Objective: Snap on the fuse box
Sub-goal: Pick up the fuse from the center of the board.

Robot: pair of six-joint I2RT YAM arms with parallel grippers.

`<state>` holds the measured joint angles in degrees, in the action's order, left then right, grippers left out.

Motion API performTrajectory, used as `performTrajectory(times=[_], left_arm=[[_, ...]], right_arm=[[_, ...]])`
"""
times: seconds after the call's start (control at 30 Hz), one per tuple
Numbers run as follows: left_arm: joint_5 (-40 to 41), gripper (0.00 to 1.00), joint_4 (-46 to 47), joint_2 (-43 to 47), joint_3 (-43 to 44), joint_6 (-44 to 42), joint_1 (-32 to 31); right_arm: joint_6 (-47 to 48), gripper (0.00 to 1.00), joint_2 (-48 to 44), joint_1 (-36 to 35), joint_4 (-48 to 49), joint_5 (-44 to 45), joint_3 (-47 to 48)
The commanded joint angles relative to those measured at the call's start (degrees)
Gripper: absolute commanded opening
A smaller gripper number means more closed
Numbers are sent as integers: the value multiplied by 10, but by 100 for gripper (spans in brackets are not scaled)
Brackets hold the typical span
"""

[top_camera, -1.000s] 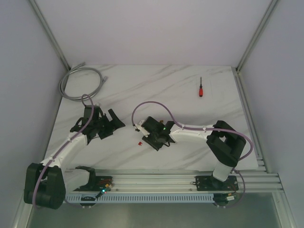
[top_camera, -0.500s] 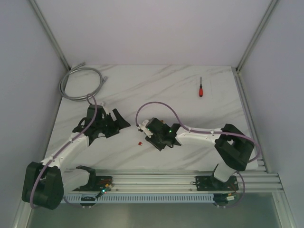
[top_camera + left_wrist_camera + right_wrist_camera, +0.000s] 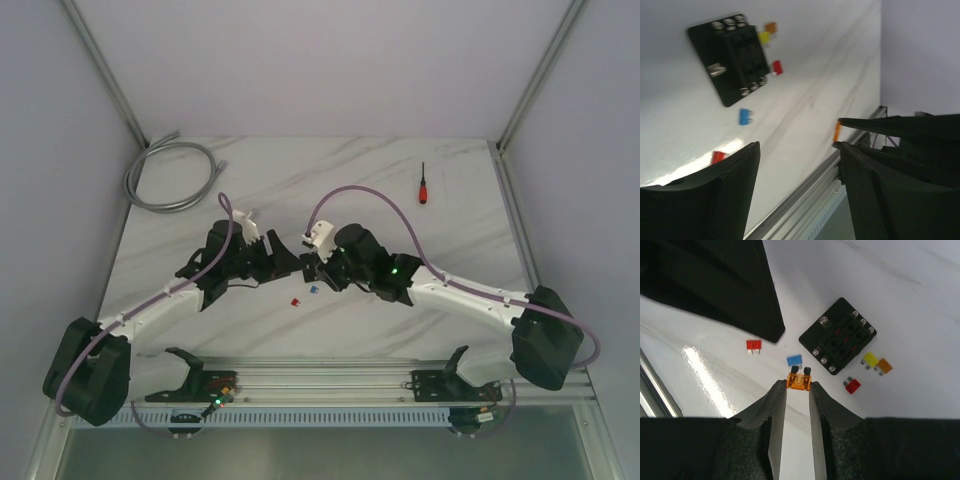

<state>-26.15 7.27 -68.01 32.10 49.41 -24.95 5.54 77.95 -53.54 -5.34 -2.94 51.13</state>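
Note:
The fuse box is a flat black block with slots and screws, lying on the white table. It also shows in the left wrist view; in the top view the arms hide it. My right gripper is shut on a small orange fuse and holds it above the table, near the box's near-left corner. Its tips with that fuse show in the left wrist view. My left gripper is open and empty, above the table beside the box. In the top view the left gripper and right gripper nearly meet.
Loose fuses lie around the box: blue, red, yellow, orange, red. A red-handled screwdriver lies far right. A grey cable coil is far left. A metal rail runs along the near edge.
Both arms have reached toward the table's middle. My left gripper moved right and my right gripper moved up, so the two now nearly meet over the fuse box.

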Motion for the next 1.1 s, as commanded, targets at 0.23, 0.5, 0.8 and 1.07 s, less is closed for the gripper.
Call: performTrajectory(times=[0.23, 0.5, 0.8, 1.07], left_arm=[[-13, 58, 114, -18, 10, 19, -56], [-14, 40, 135, -36, 11, 25, -65], [-16, 30, 142, -41, 9, 26, -69], [-14, 21, 141, -43, 6, 28, -70]], right_arm=[[-11, 28, -22, 9, 59, -38, -28], [-24, 29, -25, 14, 79, -59, -36], [-34, 29, -18, 18, 101, -66, -42], [-40, 29, -20, 22, 109, -67, -46]])
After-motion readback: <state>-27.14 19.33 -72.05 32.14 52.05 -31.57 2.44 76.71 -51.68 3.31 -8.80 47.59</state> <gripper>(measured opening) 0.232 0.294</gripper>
